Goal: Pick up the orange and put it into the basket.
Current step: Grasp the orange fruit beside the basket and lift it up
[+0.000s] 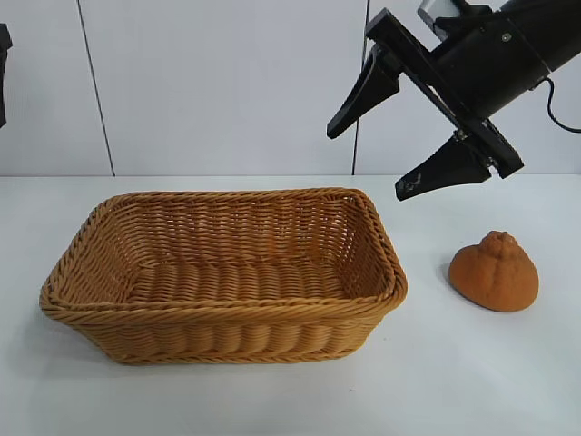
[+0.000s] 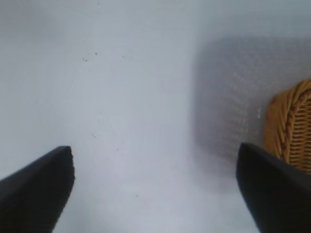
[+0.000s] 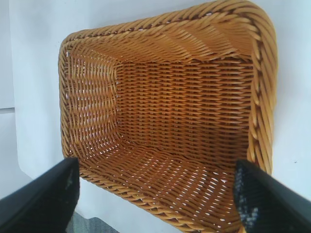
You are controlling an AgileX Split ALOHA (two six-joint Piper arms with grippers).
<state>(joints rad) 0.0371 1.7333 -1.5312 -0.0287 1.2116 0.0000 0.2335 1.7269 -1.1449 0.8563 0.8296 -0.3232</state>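
The orange (image 1: 495, 272), a dull orange-brown fruit with a bumpy knob on top, rests on the white table to the right of the basket. The basket (image 1: 218, 309) is large, woven and empty, and stands centre-left. My right gripper (image 1: 367, 163) hangs open in the air above the gap between the basket's right end and the orange, holding nothing. In the right wrist view its fingers (image 3: 154, 167) frame the basket's inside and rim (image 3: 262, 73). My left gripper (image 2: 155, 150) is open over bare table, with a corner of the basket (image 2: 291, 126) beside it. The orange is out of both wrist views.
Only a sliver of the left arm (image 1: 3, 73) shows at the far left edge of the exterior view. A pale panelled wall (image 1: 227, 82) stands behind the table. Bare white tabletop (image 1: 472, 372) surrounds the basket and the orange.
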